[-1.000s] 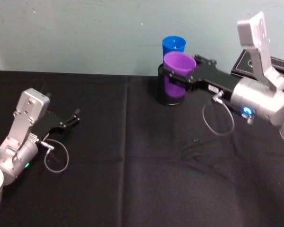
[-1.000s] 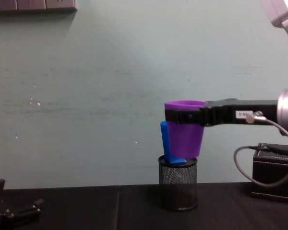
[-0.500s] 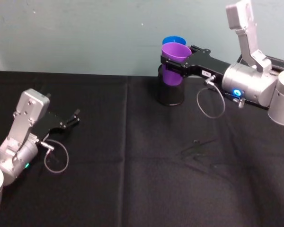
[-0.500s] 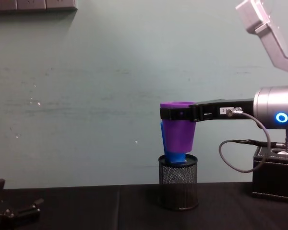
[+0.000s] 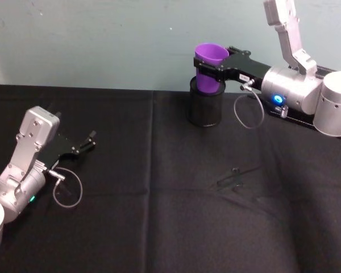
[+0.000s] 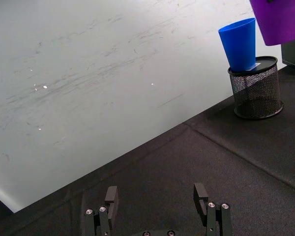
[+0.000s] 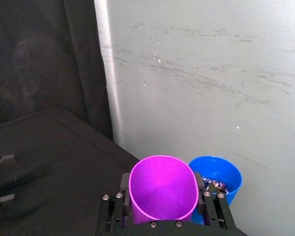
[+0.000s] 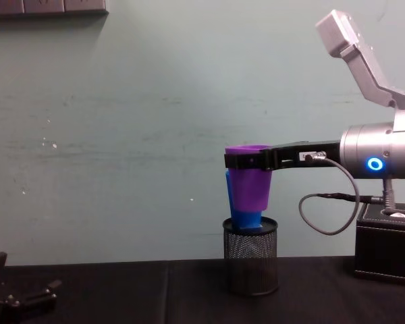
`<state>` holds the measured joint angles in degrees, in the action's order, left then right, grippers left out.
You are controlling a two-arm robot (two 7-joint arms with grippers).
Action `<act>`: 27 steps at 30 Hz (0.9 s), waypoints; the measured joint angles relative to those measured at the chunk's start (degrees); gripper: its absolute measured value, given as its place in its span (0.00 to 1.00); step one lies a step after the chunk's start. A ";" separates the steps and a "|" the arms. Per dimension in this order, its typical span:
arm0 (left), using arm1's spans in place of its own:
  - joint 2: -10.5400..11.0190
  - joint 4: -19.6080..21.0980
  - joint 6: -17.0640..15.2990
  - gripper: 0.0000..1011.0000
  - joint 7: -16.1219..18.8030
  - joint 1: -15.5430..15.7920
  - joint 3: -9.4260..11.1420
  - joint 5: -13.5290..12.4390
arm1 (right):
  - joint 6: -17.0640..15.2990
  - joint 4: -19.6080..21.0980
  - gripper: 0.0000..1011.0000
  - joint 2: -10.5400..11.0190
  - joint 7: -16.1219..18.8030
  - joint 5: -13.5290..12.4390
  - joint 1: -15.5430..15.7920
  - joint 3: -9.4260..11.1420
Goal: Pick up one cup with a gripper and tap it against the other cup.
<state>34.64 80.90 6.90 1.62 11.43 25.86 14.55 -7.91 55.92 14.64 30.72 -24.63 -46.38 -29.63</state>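
Chiefly the danger lies with the blue cup [image 6: 240, 45], which stands only on the flat top of the black mesh cylinder [image 8: 251, 264] at the far side of the worktop [image 5: 159, 205]. It stands upright there, with nothing to hold it. A tap that lands too hard, or too high on its side, would likely tip it out towards the wall behind or drag the light cylinder over with it. Coming in too low carries another risk: the purple cup [image 8: 250, 192] hangs just above the cylinder's rim, and its base could catch there. The right gripper [image 5: 210, 69] has its flat fingers closed around the purple cup just under the rolled rim, one on each side, holding it upright in the air. Smooth tapered plastic gripped so high might swivel or shift on contact. In the right wrist view the two rims sit just beside each other, the blue one on the far side, but I cannot tell whether they touch. The left gripper [image 6: 156, 196] is held above the worktop at the near left, fingers spread apart and holding nothing.

The purple cup is glossy and thin-walled, wider at the mouth than the base, empty inside, and a little broader than its blue neighbour
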 joint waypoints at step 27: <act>0.00 0.00 0.00 0.99 0.00 0.00 0.00 0.00 | 2.52 -5.25 0.72 -2.69 0.39 3.96 -2.37 1.51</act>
<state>34.65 80.90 6.91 1.62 11.43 25.86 14.55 -5.39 50.67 11.96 31.12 -20.67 -48.75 -28.12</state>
